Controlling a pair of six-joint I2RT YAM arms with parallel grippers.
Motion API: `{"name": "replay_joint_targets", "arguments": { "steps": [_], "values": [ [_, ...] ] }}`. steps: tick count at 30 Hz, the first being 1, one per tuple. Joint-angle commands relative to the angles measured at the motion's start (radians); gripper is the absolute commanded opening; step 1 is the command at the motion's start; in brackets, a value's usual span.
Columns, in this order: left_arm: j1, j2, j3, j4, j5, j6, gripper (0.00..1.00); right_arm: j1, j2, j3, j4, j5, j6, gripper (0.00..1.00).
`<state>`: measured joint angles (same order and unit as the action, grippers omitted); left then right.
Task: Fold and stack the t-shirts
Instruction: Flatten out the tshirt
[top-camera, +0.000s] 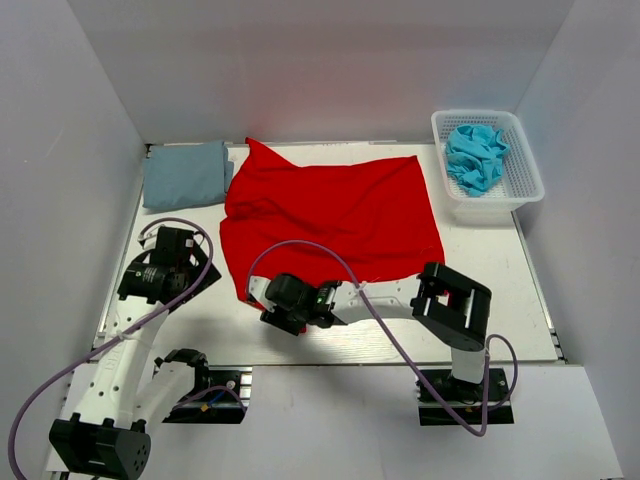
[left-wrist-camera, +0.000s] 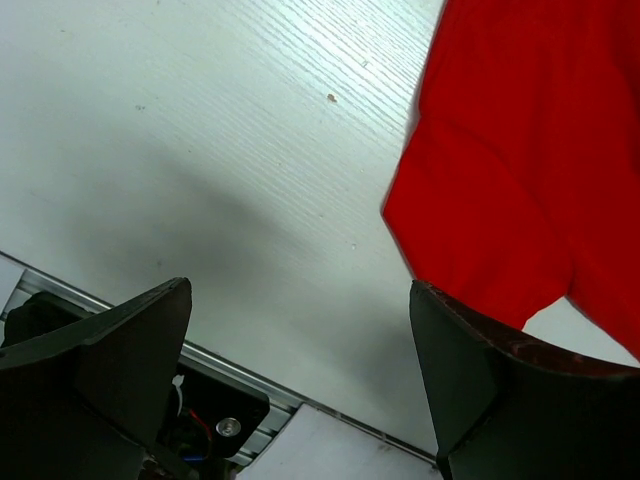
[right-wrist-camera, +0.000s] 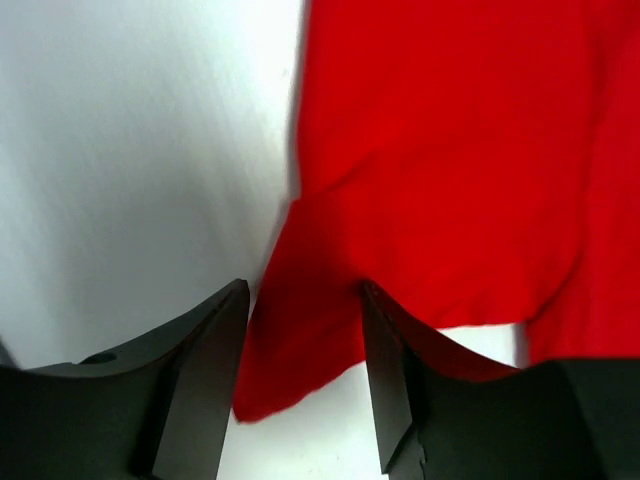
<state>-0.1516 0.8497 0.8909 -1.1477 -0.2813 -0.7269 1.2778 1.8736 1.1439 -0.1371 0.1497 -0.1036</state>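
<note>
On white wood-grain table (top-camera: 480, 300), white walls (top-camera: 320, 70) around: red t-shirt (top-camera: 330, 220) flat; left gripper (left-wrist-camera: 300, 290) wide apart, right gripper (right-wrist-camera: 305, 290) half-spread astride its corner.

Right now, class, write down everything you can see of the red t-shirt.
The red t-shirt is bright, plain, soft-looking cloth, spread roughly flat and lightly creased on the white table, one corner pointing toward the back left. Its near left corner lies between the right gripper's fingers, which stand apart, not yet pinching. The folded grey-blue t-shirt lies close at its left; whether they touch is unclear.
</note>
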Motion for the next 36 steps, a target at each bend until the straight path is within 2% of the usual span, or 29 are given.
{"name": "replay_joint_targets", "arguments": {
  "steps": [1, 2, 3, 5, 6, 9, 14, 17, 18, 19, 22, 27, 31, 32, 33, 34, 36],
  "values": [
    [0.003, -0.011, -0.007, 0.017, 0.014, 0.006, 1.0, 0.006, 0.027, 0.007, 0.048, 0.076, 0.008, 0.55],
    [0.003, -0.011, -0.007, 0.017, 0.014, 0.006, 1.0, 0.003, 0.033, 0.008, 0.044, 0.088, 0.008, 0.55],
    [0.003, -0.011, 0.002, 0.017, 0.014, 0.006, 1.0, 0.006, 0.036, 0.008, 0.031, 0.088, 0.013, 0.41],
    [0.003, -0.011, 0.002, 0.017, 0.014, 0.006, 1.0, 0.005, 0.019, 0.02, 0.013, 0.038, 0.03, 0.22],
    [0.003, -0.02, 0.011, 0.029, 0.014, 0.006, 1.0, 0.003, -0.002, 0.025, 0.01, 0.033, 0.041, 0.0],
    [0.003, -0.02, 0.011, 0.057, 0.014, 0.006, 1.0, -0.026, -0.068, 0.028, 0.005, -0.008, 0.088, 0.0],
    [0.003, 0.014, 0.02, 0.143, 0.047, 0.063, 1.0, -0.112, -0.076, 0.176, -0.097, -0.119, 0.185, 0.0],
    [0.003, 0.052, 0.042, 0.209, 0.085, 0.098, 1.0, -0.21, -0.019, 0.285, -0.18, -0.225, 0.24, 0.0],
    [0.003, 0.066, 0.054, 0.224, 0.094, 0.118, 1.0, -0.231, 0.002, 0.307, -0.193, -0.322, 0.251, 0.0],
    [0.003, 0.084, 0.054, 0.253, 0.094, 0.127, 1.0, -0.251, 0.03, 0.327, -0.223, -0.35, 0.258, 0.0],
    [0.003, 0.172, 0.089, 0.305, 0.146, 0.165, 1.0, -0.387, 0.099, 0.445, -0.269, -0.464, 0.26, 0.0],
    [0.003, 0.308, 0.158, 0.381, 0.185, 0.202, 1.0, -0.5, 0.257, 0.65, -0.358, -0.585, 0.231, 0.0],
    [0.003, 0.387, 0.187, 0.436, 0.258, 0.245, 1.0, -0.587, 0.344, 0.74, -0.386, -0.651, 0.246, 0.0],
    [0.003, 0.397, 0.197, 0.46, 0.269, 0.257, 1.0, -0.597, 0.36, 0.755, -0.389, -0.653, 0.246, 0.03],
    [0.003, 0.417, 0.197, 0.473, 0.283, 0.268, 1.0, -0.624, 0.399, 0.796, -0.392, -0.664, 0.261, 0.23],
    [-0.006, 0.426, 0.197, 0.473, 0.306, 0.268, 1.0, -0.63, 0.412, 0.812, -0.395, -0.67, 0.266, 0.37],
    [-0.017, 0.445, 0.197, 0.487, 0.327, 0.29, 1.0, -0.655, 0.435, 0.858, -0.415, -0.691, 0.265, 0.9]
  ]
}}
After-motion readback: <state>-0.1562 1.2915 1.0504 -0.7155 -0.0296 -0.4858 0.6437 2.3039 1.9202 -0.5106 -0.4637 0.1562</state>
